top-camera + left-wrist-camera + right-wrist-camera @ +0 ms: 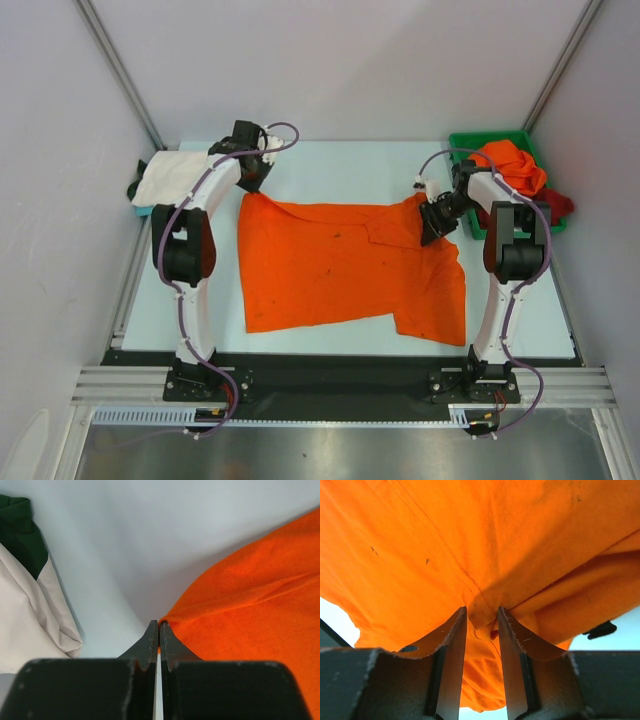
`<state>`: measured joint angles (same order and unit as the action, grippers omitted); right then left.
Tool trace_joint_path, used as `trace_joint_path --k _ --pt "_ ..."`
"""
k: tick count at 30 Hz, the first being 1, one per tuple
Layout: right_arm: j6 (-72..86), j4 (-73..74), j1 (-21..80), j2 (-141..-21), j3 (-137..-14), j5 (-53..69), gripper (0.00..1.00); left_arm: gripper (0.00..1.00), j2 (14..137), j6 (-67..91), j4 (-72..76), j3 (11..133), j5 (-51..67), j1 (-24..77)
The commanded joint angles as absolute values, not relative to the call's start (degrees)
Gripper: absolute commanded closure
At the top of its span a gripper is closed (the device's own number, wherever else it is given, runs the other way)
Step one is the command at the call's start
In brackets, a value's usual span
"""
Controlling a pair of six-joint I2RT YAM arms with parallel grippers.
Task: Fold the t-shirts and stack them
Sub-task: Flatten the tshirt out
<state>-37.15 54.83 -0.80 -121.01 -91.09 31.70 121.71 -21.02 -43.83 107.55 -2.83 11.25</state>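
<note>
Orange tee (340, 265) lies spread on the pale table (330, 165), far-right part folded over. L gripper (159, 626) is clenched on its far-left corner. R gripper (482, 611) is part open around a bunched fold at its far-right edge, cloth between the fingers. Green bin (462, 145) at far right holds a crumpled 2nd orange tee (512, 165), w/ a dark red tee (558, 205) at the bin's right side. White tee (165, 180) sits at far left, near L gripper, touching dark green cloth (17, 535).
</note>
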Motion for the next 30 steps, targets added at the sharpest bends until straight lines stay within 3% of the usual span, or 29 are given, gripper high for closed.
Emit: trace_joint_path --k 1,7,15,20,24,30 --pt "-38.32 55.99 -0.27 -121.55 -92.29 31.46 0.63 1.0 120.59 -20.21 -42.63 107.93 -3.6 11.69" --pt "-38.41 55.9 -0.18 -121.38 -91.93 30.94 0.65 1.0 120.67 -20.21 -42.63 108.02 -3.95 11.69" --pt "-37.44 54.23 -0.18 -120.76 -90.62 28.48 0.79 1.0 120.67 -20.21 -42.36 107.93 -4.31 11.87" --pt "-37.88 54.67 -0.18 -119.97 -89.91 29.18 0.69 1.0 120.59 -20.21 -42.36 108.02 -4.48 11.87" --pt "-38.06 54.67 1.22 -119.97 -89.21 28.83 0.68 0.99 120.5 -20.21 -42.36 107.84 -4.66 11.95" --pt "-37.0 53.26 1.49 -119.88 -89.12 28.83 0.84 1.0 120.15 -20.3 -42.28 107.58 -5.01 12.04"
